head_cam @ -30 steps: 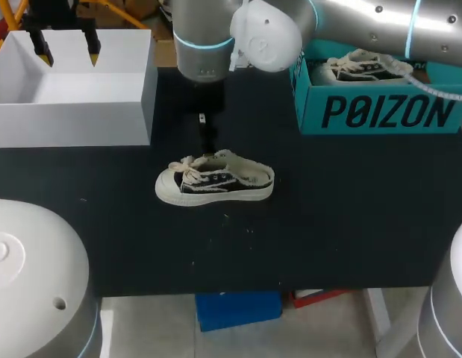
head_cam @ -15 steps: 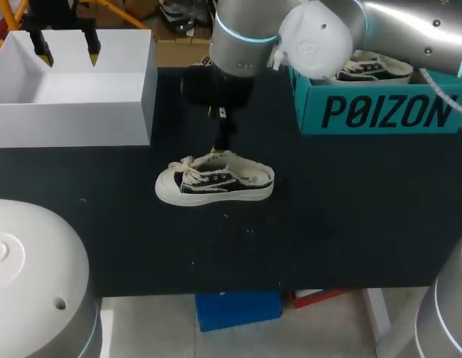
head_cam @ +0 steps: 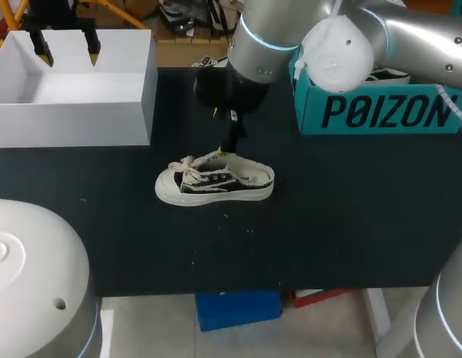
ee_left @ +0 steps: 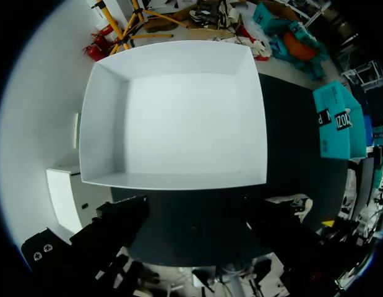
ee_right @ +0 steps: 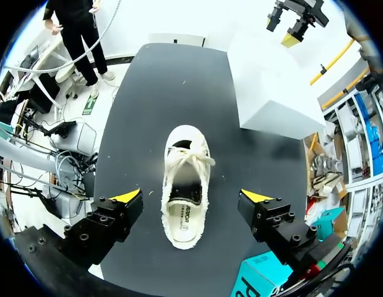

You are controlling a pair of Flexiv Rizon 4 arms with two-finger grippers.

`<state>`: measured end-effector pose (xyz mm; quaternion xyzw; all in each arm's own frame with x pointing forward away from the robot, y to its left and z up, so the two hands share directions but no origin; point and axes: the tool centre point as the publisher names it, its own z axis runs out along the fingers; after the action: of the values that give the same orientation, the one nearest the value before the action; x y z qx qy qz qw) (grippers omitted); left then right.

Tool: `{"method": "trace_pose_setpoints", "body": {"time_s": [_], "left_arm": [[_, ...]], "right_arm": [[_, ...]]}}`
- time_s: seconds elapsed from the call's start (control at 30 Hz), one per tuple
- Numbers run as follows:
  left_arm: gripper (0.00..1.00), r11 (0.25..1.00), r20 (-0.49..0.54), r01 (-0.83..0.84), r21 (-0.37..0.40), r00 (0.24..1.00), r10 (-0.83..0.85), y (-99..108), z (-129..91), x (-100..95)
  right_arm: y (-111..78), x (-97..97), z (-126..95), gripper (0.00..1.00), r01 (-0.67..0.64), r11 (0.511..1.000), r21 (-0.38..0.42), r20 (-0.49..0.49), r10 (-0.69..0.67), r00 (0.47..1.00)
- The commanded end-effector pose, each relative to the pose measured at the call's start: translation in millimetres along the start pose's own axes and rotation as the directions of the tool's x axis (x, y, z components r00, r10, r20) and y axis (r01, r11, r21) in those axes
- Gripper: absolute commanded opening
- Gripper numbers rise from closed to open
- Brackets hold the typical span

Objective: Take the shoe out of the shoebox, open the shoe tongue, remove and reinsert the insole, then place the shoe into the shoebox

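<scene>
While its fingers (ee_right: 127,198) stand spread, the right hand (ee_right: 191,199) hangs above the shoe (head_cam: 214,181).

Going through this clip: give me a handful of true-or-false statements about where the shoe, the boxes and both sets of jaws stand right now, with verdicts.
1. The shoe sits on the black table, outside both boxes. True.
2. The right gripper has its jaws shut on the shoe. False: the jaws stand open, one on each side of the shoe, touching neither side.
3. The white box has nothing in it. True.
4. The shoe lies tipped on its side. False: it stands on its sole, opening upward.
5. The left gripper holds the insole. False: its jaws are open and empty, above the white box.
</scene>
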<state>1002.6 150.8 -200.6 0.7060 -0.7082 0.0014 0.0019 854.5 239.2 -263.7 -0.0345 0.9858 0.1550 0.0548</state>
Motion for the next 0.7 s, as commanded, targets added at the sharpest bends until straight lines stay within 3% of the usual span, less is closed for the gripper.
{"method": "trace_pose_setpoints", "body": {"time_s": [0.03,0.43,0.7], "left_arm": [[1.00,1.000,0.003,0.002,-0.002,1.000,-0.002,0.5,-0.6,0.6],[1.00,1.000,0.003,0.002,-0.002,1.000,-0.002,0.5,-0.6,0.6],[1.00,1.000,0.003,0.002,-0.002,1.000,-0.002,0.5,-0.6,0.6]], "right_arm": [[-3.0,0.6,4.1,1.00,-0.006,0.999,-0.037,-0.013,0.005,1.000],[-36.9,4.7,5.8,1.00,-0.025,0.989,-0.148,0.000,0.026,1.000],[-53.2,11.1,20.3,1.00,-0.021,0.983,-0.184,0.004,0.022,1.000]]}}
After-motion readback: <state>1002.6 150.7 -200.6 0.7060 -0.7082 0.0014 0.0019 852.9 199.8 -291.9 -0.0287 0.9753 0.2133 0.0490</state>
